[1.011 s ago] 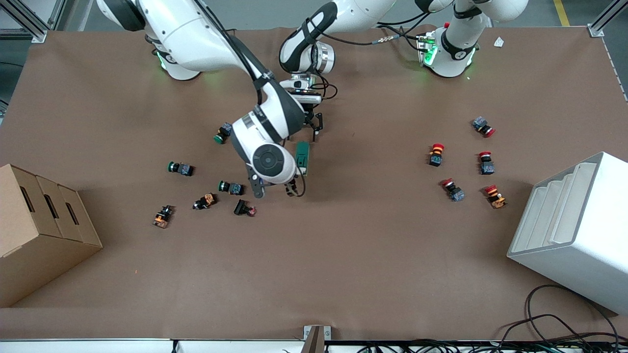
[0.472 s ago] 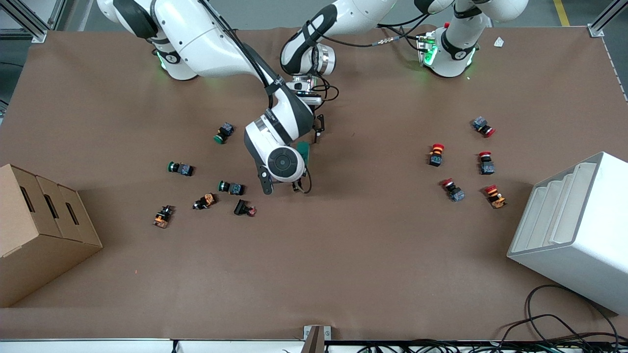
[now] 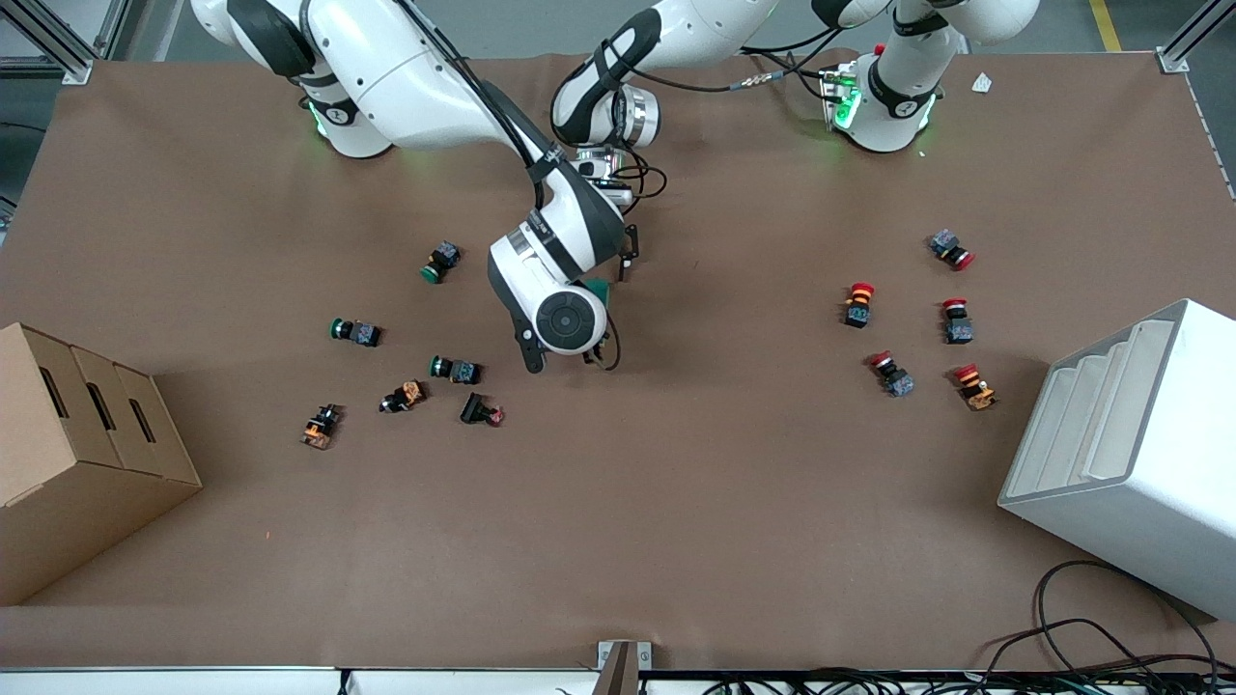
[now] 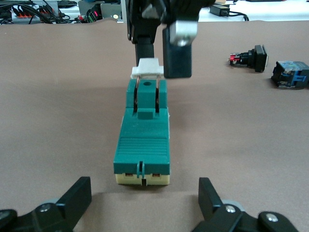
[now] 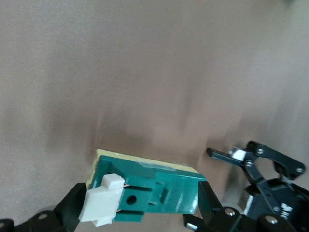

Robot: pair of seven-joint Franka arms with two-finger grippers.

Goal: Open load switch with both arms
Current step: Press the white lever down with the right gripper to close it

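The load switch [image 3: 601, 288] [image 4: 143, 140] [image 5: 159, 191] is a dark-green block on a cream base with a white lever [image 4: 146, 68] at one end. It lies flat at the table's middle. In the front view the right arm's wrist covers most of it. My right gripper [image 5: 140, 203] [image 4: 161, 48] is open just over the switch, one finger by the lever and one by the other end. Whether a finger touches the switch I cannot tell. My left gripper [image 4: 145, 198] [image 3: 623, 256] is open, low over the table, a short gap from the switch's plain end.
Green, orange and black push buttons [image 3: 455, 368] lie toward the right arm's end, with a cardboard box [image 3: 77, 454] at that table edge. Red push buttons [image 3: 891, 374] lie toward the left arm's end, beside a white rack [image 3: 1130, 454].
The right arm's wrist has swung over the load switch, which is now almost covered in the front view. The left arm has stayed put.
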